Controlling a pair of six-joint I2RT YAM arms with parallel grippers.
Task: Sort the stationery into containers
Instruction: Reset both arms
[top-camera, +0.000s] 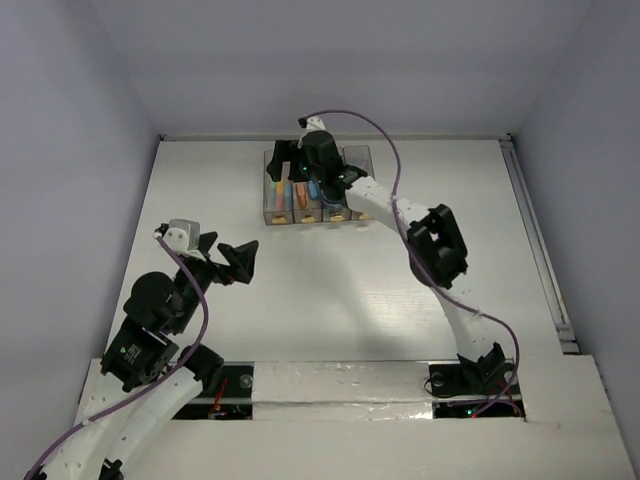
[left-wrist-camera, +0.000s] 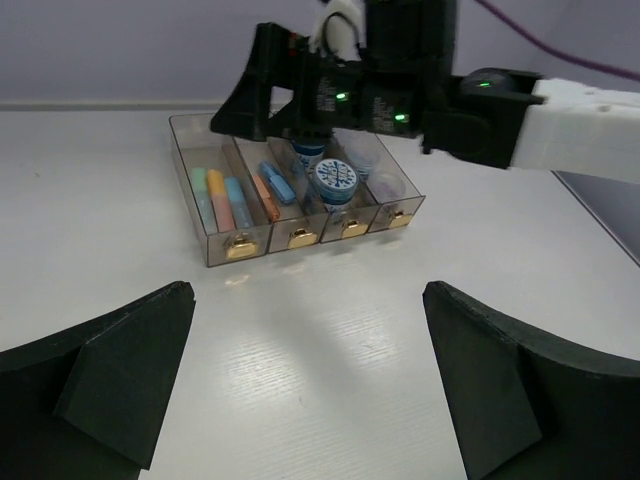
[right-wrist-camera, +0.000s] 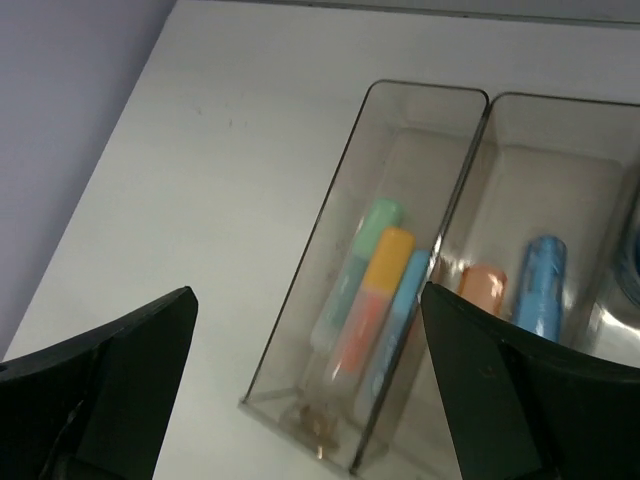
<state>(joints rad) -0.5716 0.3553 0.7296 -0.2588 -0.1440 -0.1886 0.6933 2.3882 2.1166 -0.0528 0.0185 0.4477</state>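
My left gripper (left-wrist-camera: 308, 295) hangs near me over the table (left-wrist-camera: 300, 380), fingers wide apart. Farther off, four bins (left-wrist-camera: 190, 192) sit in a row. Three markers (right-wrist-camera: 385, 280) lie lengthwise in the left end bin and two more in the next, under my right gripper (right-wrist-camera: 307, 295), fingers apart too.

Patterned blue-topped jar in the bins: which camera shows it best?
Left wrist: the jar faces that camera, its patterned lid unobstructed, just below the right arm. Top external hides it almost wholly under that arm. Right wrist catches only a blue sliver at its right edge, too little to identify.
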